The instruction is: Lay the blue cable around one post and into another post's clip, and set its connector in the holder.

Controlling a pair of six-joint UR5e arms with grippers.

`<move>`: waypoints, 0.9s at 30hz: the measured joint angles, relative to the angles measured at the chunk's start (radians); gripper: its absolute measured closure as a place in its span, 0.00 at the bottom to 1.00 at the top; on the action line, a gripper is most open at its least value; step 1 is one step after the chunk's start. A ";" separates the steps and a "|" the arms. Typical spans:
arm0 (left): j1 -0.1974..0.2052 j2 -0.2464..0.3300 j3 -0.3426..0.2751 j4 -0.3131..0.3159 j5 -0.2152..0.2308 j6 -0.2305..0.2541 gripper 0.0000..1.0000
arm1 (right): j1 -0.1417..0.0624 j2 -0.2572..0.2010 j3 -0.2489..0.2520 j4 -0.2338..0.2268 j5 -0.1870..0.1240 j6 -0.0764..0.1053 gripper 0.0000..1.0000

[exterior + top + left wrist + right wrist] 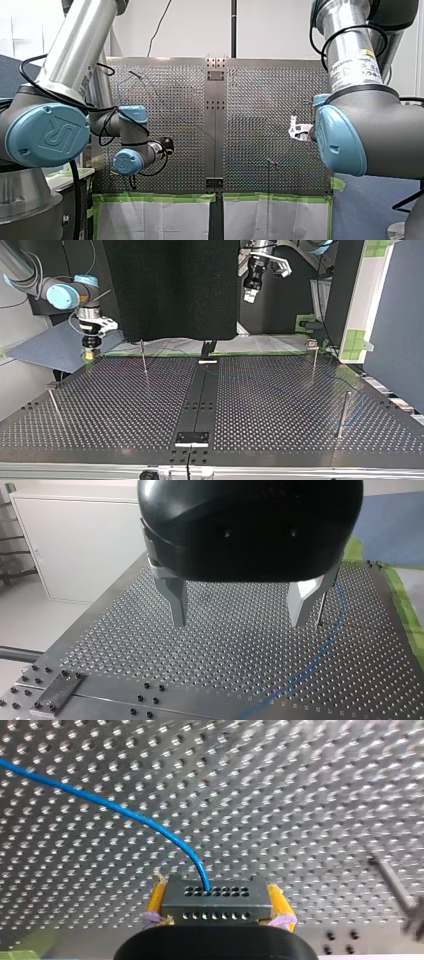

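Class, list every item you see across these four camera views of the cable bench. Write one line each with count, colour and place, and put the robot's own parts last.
Perforated table: one, silver, under both arms.
Centre strip: one, black, along the table's middle.
Posts: four, metal, upright on the table, two each side of the strip.
Blue cable: one, blue, trailing over the table.
Connector: one, grey, at the cable's end.
Green tape: strips, green, along the table's edge.
Cabinet: one, white, beyond the table in the left wrist view.
Left gripper: one, black with metal fingers, open above the table.
Right gripper: one, yellow pads, shut on the connector.
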 joint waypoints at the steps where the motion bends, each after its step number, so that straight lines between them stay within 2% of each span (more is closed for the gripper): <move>1: 0.000 0.000 0.000 0.000 0.000 0.000 0.00 | 0.002 -0.010 0.000 0.006 0.002 0.002 1.00; 6: 0.001 0.000 0.000 0.000 0.000 0.000 0.00 | 0.012 -0.064 0.002 0.040 0.006 0.020 1.00; 10: 0.001 0.000 0.000 0.000 0.000 0.000 0.00 | 0.017 -0.097 0.009 0.060 0.007 0.026 1.00; 13: 0.001 -0.001 0.000 -0.001 0.000 0.001 0.00 | 0.018 -0.120 0.022 0.061 0.006 0.034 1.00; 18: 0.002 0.000 0.000 -0.004 0.000 0.001 0.00 | 0.018 -0.163 0.039 0.059 0.002 0.061 1.00; 27: 0.004 0.000 0.000 -0.012 0.001 0.001 0.00 | 0.010 -0.239 0.042 0.063 -0.005 0.089 1.00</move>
